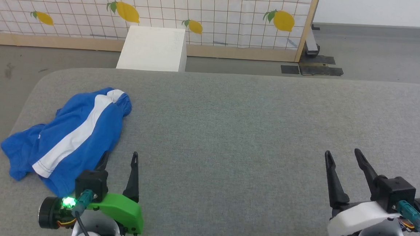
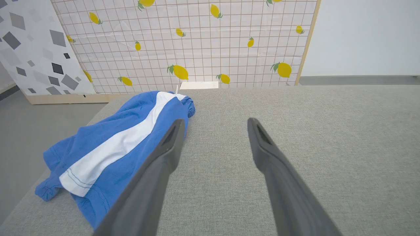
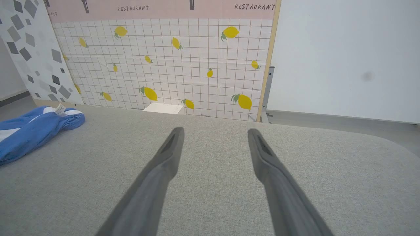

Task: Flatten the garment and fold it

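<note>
Gripper status: my left gripper (image 1: pixel 120 155) has its jaws spread wide and holds nothing. It is held well above the grey padded surface (image 1: pixel 231 134) at the near left. My right gripper (image 1: pixel 342 152) is likewise released and empty, at the near right, well apart from the left one.

Garment location: the garment (image 1: pixel 74 135) lies crumpled on the left part of the surface, close to its left edge. It is bright blue with a wide white stripe (image 1: pixel 70 140) running along its length. The gathered waistband (image 1: pixel 124 103) points to the far side, and a small white tag (image 3: pixel 60 109) stands up at that end.

Relation to the left gripper: in the left wrist view, the left gripper (image 2: pixel 215 121) points past the garment (image 2: pixel 98 141), with one finger crossing in front of the garment's right edge. I cannot tell whether it touches.

Relation to the right gripper: in the right wrist view, the right gripper (image 3: pixel 215 130) faces bare surface, and the garment (image 3: pixel 29 131) lies far off to one side.

Background: a white box (image 1: pixel 152 48) stands on the floor beyond the surface, before a lemon-print panel (image 1: pixel 209 8).
</note>
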Robot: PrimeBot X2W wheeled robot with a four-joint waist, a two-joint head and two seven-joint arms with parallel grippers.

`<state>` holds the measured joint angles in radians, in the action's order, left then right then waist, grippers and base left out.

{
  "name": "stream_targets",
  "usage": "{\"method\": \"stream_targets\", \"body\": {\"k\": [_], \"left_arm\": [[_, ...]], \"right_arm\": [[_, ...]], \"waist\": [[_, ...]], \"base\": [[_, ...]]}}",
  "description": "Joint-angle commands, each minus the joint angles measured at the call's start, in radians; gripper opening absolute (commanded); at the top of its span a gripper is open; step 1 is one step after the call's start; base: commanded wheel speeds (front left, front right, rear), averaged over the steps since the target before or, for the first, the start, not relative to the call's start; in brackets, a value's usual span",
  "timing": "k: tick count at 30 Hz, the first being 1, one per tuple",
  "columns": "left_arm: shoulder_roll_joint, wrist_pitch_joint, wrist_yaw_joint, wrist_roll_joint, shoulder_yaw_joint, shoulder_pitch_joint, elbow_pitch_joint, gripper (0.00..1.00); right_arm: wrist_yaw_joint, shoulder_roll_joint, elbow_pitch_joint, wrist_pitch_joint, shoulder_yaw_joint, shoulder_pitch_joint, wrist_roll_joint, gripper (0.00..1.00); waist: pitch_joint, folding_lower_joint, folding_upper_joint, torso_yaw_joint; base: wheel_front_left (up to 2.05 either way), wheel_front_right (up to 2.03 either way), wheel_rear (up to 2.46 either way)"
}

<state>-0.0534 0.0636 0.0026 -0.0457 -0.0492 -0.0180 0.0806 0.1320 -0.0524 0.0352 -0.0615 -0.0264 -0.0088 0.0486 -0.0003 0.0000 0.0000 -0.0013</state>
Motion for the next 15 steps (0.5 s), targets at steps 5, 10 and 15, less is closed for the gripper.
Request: {"method": "stream_targets", "body": {"k": [5, 10, 15], "left_arm": [[-0.003, 0.017, 0.007, -0.016, -0.01, -0.022, 0.018, 1.0], [-0.003, 0.027, 0.009, -0.022, -0.017, -0.025, 0.029, 1.0], [-0.003, 0.038, 0.011, -0.027, -0.025, -0.027, 0.041, 1.0]], "right_arm": [[0.0, 0.001, 0.01, -0.019, -0.006, 0.023, 0.016, 1.0], [0.0, 0.001, 0.015, -0.029, -0.01, 0.027, 0.022, 1.0], [-0.001, 0.001, 0.021, -0.039, -0.014, 0.032, 0.03, 1.0]], "waist": [[-0.001, 0.0, 0.0, 0.0], [-0.003, 0.0, 0.0, 0.0], [-0.005, 0.0, 0.0, 0.0]], "base": [[0.0, 0.0, 0.0], [0.0, 0.0, 0.0], [0.0, 0.0, 0.0]]}}
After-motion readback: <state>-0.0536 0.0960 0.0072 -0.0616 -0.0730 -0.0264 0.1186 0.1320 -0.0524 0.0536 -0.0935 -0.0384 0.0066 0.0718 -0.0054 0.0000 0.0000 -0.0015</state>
